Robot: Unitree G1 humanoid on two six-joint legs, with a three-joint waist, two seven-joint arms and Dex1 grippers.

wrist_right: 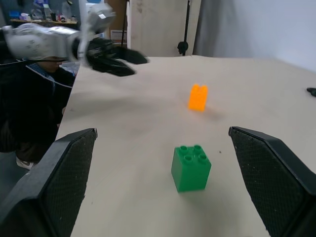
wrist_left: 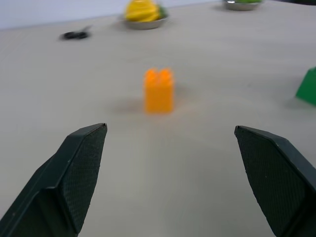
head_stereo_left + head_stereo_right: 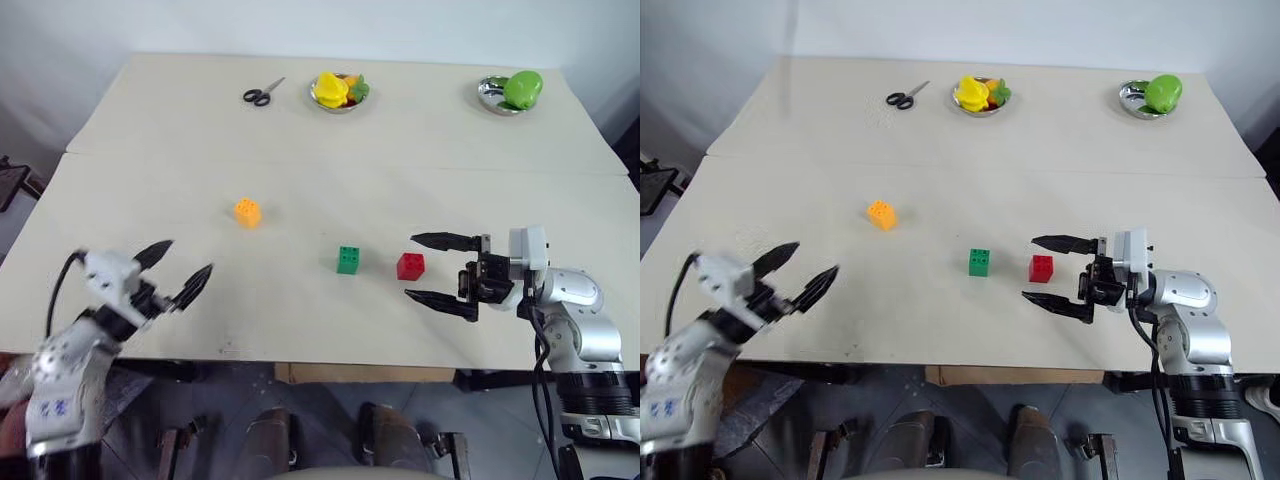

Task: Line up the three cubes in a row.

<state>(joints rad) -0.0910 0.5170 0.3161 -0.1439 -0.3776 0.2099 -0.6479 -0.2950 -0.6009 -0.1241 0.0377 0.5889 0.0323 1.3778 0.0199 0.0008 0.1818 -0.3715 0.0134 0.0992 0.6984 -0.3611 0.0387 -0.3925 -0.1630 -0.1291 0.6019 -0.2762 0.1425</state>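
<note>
Nearest the robot, the left gripper (image 3: 183, 270) hovers over the near left edge of the table (image 3: 150, 140), its two black fingers spread wide with nothing between them, pointing toward the orange-yellow cube (image 3: 247, 212). On the near right, the right gripper (image 3: 441, 270) lies level, pointing left across the table, jaws likewise wide apart and empty; the red cube (image 3: 410, 265) sits just in front of its fingertips, roughly in line with the gap between them, not touching either finger. Just left of the red cube stands the green cube (image 3: 348, 259), near it but apart, the two roughly side by side. The orange-yellow cube stands further back and to the left, well apart from the other two and out of their line. At the far side of the table lie black-handled scissors (image 3: 262, 93), a metal bowl with yellow fruit (image 3: 335, 91) and, toward the far right corner, a metal bowl with green fruit (image 3: 512, 92)
</note>
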